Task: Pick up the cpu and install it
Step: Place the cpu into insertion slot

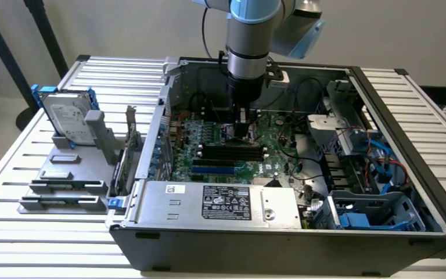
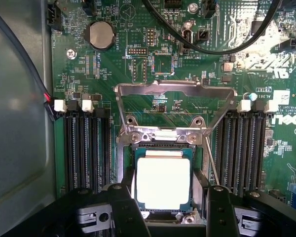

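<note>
1. Wrist view: the cpu [image 2: 163,182], a shiny silver square, lies flat in the motherboard [image 2: 163,59] socket, its metal retention frame [image 2: 175,91] swung up beyond it
2. Gripper [image 2: 165,212] jaws stand wide, one black finger [image 2: 126,210] either side of the chip, apparently holding it
3. Exterior view: the arm [image 1: 248,52] reaches down into the open computer case [image 1: 285,244]; a hard drive [image 1: 68,119] stands on the exterior view's left

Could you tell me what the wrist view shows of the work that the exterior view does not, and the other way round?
Wrist view alone: the cpu lying square between the end effector fingers, over the socket, with the metal retention frame swung open and a round coin battery beyond.

Exterior view alone: the whole computer case, the hard drive standing in its blue bracket on the slatted table, and the arm reaching down.

Both: the green motherboard and black memory slots.
</note>
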`<control>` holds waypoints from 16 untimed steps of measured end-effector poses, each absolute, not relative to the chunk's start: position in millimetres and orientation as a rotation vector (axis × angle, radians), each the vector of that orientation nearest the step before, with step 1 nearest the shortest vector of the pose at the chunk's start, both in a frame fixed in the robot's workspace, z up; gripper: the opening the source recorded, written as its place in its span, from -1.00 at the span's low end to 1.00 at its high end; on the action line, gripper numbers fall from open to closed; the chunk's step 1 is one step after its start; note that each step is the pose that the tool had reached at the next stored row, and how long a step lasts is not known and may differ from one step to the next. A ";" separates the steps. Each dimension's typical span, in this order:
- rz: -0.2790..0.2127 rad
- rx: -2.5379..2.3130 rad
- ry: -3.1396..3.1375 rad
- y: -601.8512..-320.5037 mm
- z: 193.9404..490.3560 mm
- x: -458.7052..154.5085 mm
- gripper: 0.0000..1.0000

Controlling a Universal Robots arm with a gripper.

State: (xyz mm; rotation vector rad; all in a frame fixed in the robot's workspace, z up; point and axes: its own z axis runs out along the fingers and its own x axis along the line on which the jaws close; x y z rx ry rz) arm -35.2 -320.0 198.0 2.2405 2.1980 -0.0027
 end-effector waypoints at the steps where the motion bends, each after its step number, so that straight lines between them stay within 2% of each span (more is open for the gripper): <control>1: -0.003 2.241 2.198 -320.0 197.9 -35.2 0.09; 16: -0.003 2.245 2.194 -319.9 196.8 -35.2 0.09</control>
